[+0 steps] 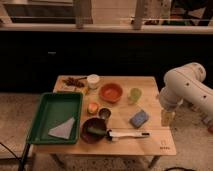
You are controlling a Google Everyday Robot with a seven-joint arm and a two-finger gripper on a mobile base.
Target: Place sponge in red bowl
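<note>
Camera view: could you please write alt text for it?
A blue sponge lies on a wooden table, apart from the red bowl farther back. The gripper hangs beside the sponge at the table's edge. A green tray holds a cloth.

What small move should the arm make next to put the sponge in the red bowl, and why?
Probably shift the claw left in the picture until it is over the sponge. The claw hangs just right of the sponge, apart from it, and the sponge lies on the table, not in the red bowl farther back and left.
</note>
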